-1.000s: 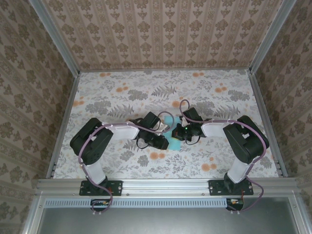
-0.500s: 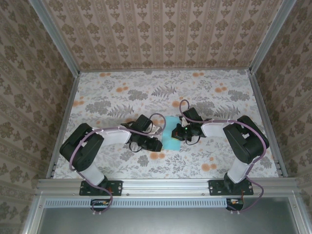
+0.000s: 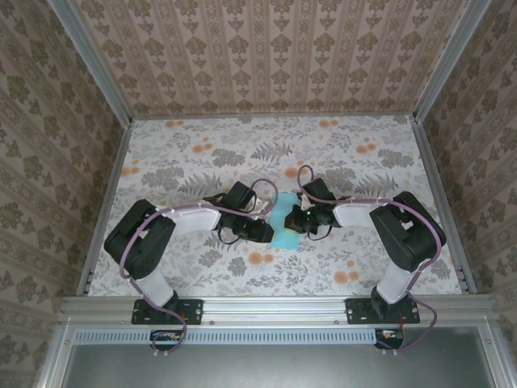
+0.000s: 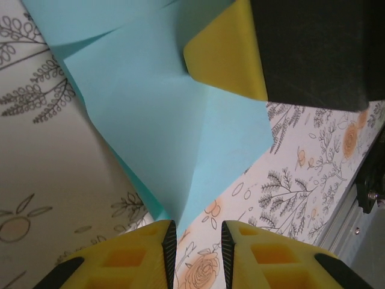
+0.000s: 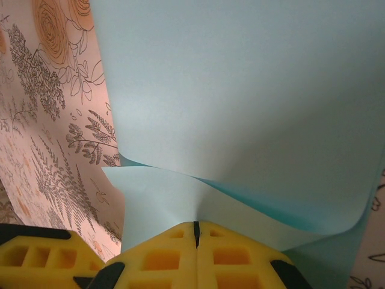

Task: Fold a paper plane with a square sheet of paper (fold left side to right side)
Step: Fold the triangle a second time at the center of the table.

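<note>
The square sheet of paper (image 3: 283, 234), light blue and creased, lies on the floral tablecloth between the two arms. My right gripper (image 3: 295, 222) is shut on one edge of it. In the right wrist view the yellow fingers (image 5: 162, 256) meet at the gripper's tip (image 5: 195, 227), pinching the paper (image 5: 240, 90), which curls up in two layers. My left gripper (image 3: 265, 232) stands at the sheet's left side. In the left wrist view it (image 4: 197, 232) is open by a narrow gap showing tablecloth. A pointed corner of the paper (image 4: 168, 120) ends right at its left finger (image 4: 144, 250).
The right gripper's yellow finger (image 4: 228, 54) and black body (image 4: 313, 48) rest over the far part of the sheet in the left wrist view. Patterned walls (image 3: 266, 56) enclose the table. A metal rail (image 3: 275, 307) runs along the near edge.
The left gripper drew back to the left, uncovering the sheet, then came right again to the paper's left edge. The right gripper kept its hold and place.
</note>
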Controlling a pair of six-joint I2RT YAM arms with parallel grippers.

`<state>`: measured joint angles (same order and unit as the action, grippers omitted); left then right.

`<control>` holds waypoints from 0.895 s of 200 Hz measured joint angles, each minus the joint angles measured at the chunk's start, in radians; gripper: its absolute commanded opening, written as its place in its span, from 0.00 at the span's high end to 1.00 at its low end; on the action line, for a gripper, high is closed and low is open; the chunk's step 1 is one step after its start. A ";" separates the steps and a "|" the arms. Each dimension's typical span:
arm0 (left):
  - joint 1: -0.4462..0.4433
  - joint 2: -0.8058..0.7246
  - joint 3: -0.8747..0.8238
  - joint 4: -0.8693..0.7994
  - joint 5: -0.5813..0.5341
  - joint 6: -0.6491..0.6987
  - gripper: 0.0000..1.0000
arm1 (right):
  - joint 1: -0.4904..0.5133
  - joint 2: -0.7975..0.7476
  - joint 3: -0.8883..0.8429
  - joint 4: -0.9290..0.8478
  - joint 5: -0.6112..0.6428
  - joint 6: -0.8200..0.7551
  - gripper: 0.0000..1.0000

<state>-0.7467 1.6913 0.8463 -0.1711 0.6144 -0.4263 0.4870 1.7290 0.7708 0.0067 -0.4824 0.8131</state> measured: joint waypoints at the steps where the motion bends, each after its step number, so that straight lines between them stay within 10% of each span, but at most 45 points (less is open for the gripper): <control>1: 0.000 0.002 0.002 0.000 0.000 0.000 0.71 | 0.000 0.000 0.000 0.000 0.000 0.000 1.00; 179: -0.012 -0.032 0.060 -0.064 -0.014 0.019 0.74 | 0.000 0.000 0.002 -0.006 0.000 0.000 1.00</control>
<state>-0.7586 1.6592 0.9062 -0.2348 0.6006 -0.4072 0.4866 1.7290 0.7731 0.0006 -0.4820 0.8127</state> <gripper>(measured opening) 0.267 0.046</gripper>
